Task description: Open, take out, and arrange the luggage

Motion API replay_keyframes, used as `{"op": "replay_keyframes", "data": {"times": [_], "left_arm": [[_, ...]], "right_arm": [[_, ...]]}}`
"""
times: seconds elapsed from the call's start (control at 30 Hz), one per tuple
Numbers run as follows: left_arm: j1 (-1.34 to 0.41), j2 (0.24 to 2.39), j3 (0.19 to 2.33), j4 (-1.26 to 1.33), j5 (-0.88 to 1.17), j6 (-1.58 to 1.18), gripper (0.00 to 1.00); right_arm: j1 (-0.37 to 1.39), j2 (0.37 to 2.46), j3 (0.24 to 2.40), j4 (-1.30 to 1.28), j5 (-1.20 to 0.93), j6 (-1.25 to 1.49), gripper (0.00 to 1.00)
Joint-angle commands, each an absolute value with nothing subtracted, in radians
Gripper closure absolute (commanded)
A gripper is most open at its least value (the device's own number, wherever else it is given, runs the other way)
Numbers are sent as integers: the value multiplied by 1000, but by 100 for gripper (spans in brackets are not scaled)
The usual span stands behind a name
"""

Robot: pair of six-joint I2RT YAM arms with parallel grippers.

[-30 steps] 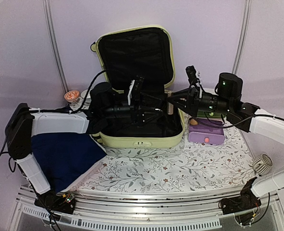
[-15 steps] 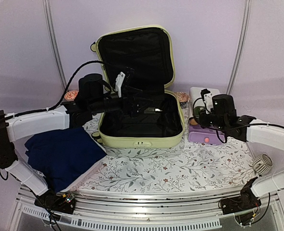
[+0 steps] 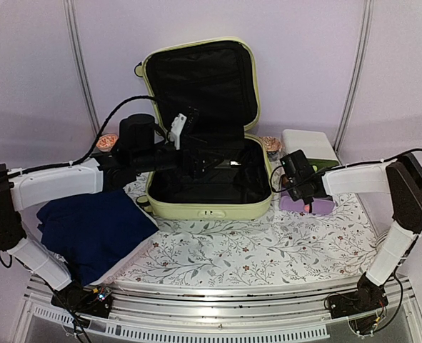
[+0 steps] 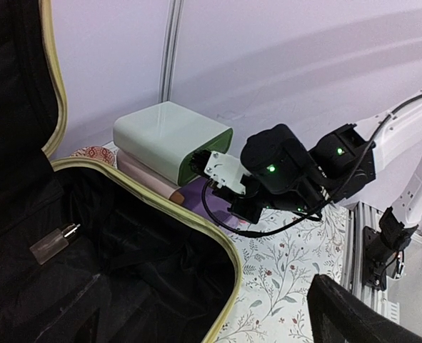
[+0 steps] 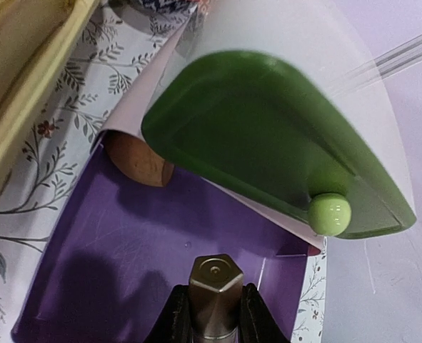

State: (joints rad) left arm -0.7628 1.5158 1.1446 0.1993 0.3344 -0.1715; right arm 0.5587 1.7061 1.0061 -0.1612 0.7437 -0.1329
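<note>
Right gripper [image 5: 214, 318] is pinching a hex-topped metal piece [image 5: 214, 280] above the purple drawer [image 5: 125, 257]. The green drawer [image 5: 260, 150] is overhanging ahead, with the open luggage [image 3: 207, 209] alongside. Left gripper [image 3: 203, 153] is hovering above it, open.

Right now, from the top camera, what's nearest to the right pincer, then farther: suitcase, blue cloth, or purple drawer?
1. Purple drawer, right under the right pincer.
2. Yellow-green suitcase, just to its left.
3. Navy cloth, far left, near edge.
</note>
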Motion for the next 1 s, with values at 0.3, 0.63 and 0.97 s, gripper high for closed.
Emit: {"op": "replay_keyframes", "data": {"times": [0.3,0.63,0.97], "left_arm": [[-756,1456,1117,179,325,-108,2],[-754,1437,1121,151,307,-89,2],[-747,1384,1051,275,47,-192,2]], "right_arm": [[460,1863,1131,-318,627,-276,64],[464,1728,1179,-484,529,-136,40],[469,1361,954,-494,330,140,41]]}}
